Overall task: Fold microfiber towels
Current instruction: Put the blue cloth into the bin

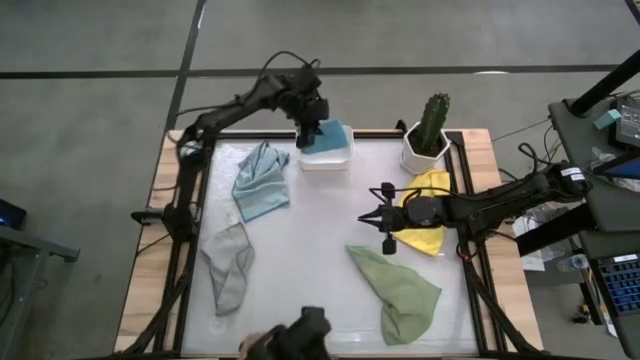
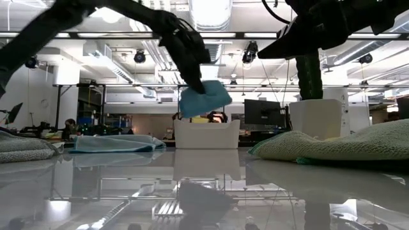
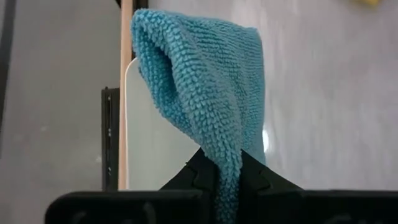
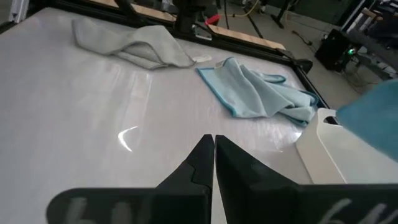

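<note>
The left hand (image 1: 312, 128) pinches the bright blue towel (image 1: 330, 135), hanging directly above the white tub (image 1: 327, 157), while the empty right hand (image 1: 385, 217), fingers together, waits beside the yellow towel (image 1: 428, 240).

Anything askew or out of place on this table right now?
Nothing damaged or spilled. Four towels lie crumpled, unfolded: pale blue-grey towel, grey towel, sage green towel, yellow towel. The left gripper holds the bright blue towel over the white tub.

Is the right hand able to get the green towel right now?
Probably yes. The right hand is shut and empty, and the green towel lies close by on the table with nothing between them.
</note>
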You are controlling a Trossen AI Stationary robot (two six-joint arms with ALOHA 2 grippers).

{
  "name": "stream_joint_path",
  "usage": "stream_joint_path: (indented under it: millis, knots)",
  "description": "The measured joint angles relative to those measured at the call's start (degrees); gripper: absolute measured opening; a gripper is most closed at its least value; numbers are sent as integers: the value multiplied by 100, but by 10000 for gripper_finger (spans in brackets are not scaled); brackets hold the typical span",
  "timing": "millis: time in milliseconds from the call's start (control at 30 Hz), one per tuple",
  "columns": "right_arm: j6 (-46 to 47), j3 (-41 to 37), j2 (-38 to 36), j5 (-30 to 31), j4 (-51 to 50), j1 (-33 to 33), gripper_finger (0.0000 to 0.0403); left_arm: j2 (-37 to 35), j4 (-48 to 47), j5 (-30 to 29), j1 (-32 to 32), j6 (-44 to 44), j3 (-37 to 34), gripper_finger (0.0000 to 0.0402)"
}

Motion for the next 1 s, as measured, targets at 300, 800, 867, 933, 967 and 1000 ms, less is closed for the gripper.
stream_joint_path:
  millis: [300,800,867,933,967,1000]
  knots:
    - [37,0,0,5,10,-97,9,876,-167,7,153,289,703,1]
    - [31,17,0,13,60,-418,9,1253,2,-45,140,252,429,0]
    - [23,17,0,13,57,-448,9,1327,15,-47,122,250,426,1]
    - [22,17,0,15,62,-450,9,1379,36,-67,114,248,426,8]
    - [10,17,0,15,63,-450,9,1403,50,-103,103,248,426,14]
    - [-22,17,0,15,75,-450,9,1416,75,-151,100,250,426,21]
